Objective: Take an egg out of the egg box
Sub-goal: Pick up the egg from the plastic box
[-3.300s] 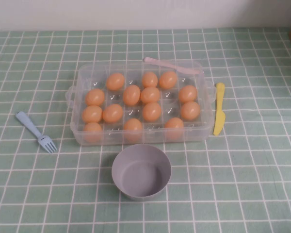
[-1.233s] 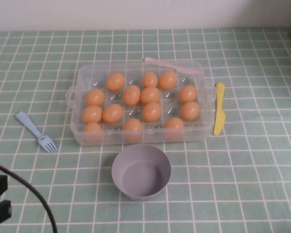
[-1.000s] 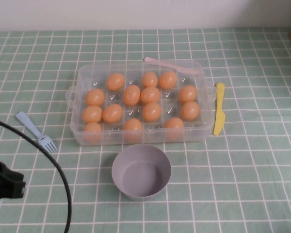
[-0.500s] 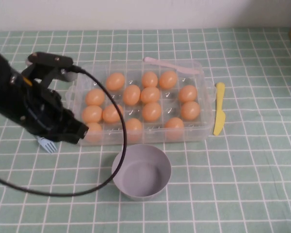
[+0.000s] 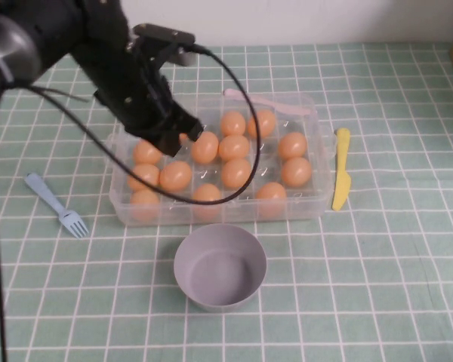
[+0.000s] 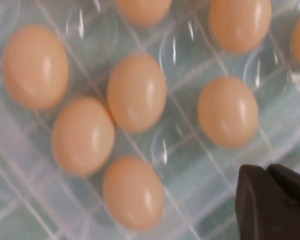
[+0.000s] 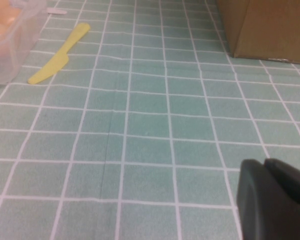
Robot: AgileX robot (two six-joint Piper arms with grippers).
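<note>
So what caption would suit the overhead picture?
Left pincer, shut, hovers over eggs in the egg box; right pincer stays parked aside, fingers together.

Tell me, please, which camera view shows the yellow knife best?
The high view: the whole yellow knife lies flat beside the egg box, unobstructed. The right wrist view shows it too, but far off and at a slant. The left wrist view shows only eggs and box cells, no knife.
</note>
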